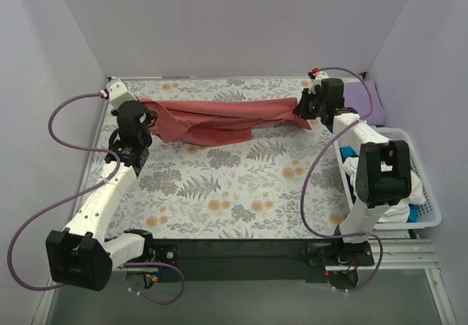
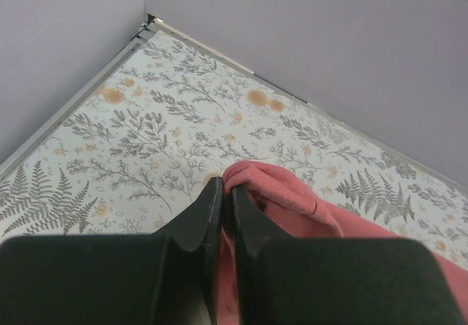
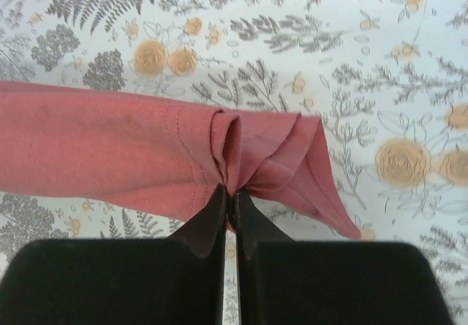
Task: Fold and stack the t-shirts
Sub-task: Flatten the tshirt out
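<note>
The salmon-red t-shirt (image 1: 219,118) is stretched left to right across the far part of the table, sagging in the middle. My left gripper (image 1: 143,117) is shut on its left end; in the left wrist view the cloth (image 2: 292,197) bunches between the black fingers (image 2: 207,211). My right gripper (image 1: 301,107) is shut on its right end; in the right wrist view the pinched hem (image 3: 241,153) fans out above the fingers (image 3: 214,215). A lavender-purple t-shirt (image 1: 363,92) lies folded at the far right corner, behind the right arm.
The floral table cloth (image 1: 234,186) covers the table. A white slatted basket (image 1: 431,215) with white and blue cloth stands at the right edge beside the right arm. Lavender walls close in the back and both sides.
</note>
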Controlling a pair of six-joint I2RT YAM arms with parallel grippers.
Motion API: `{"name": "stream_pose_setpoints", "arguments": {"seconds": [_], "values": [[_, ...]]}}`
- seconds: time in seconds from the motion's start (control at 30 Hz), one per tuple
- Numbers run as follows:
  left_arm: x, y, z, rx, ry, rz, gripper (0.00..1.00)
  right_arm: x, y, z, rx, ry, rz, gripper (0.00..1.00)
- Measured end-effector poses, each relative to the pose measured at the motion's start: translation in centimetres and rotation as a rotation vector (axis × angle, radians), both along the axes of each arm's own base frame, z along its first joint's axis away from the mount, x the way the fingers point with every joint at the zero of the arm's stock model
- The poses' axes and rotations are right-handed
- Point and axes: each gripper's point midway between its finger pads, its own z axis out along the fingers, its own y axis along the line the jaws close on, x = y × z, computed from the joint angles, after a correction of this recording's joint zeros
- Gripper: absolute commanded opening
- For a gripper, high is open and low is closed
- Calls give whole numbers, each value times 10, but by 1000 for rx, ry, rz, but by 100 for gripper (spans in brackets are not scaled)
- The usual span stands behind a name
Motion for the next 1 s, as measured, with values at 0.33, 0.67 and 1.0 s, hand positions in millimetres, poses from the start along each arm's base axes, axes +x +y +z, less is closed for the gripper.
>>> {"name": "stream_pose_setpoints", "arguments": {"seconds": [0.33, 0.67, 1.0], "values": [[-47, -5, -64, -72, 79, -59, 0, -74, -25, -34, -42, 178, -105, 55], [-69, -21, -118, -85, 196, -140, 0, -119, 43, -46, -20, 181, 96, 55], [-70, -28, -112, -63, 178, -165, 0, -131, 50, -88, 9, 295, 79, 54]]}}
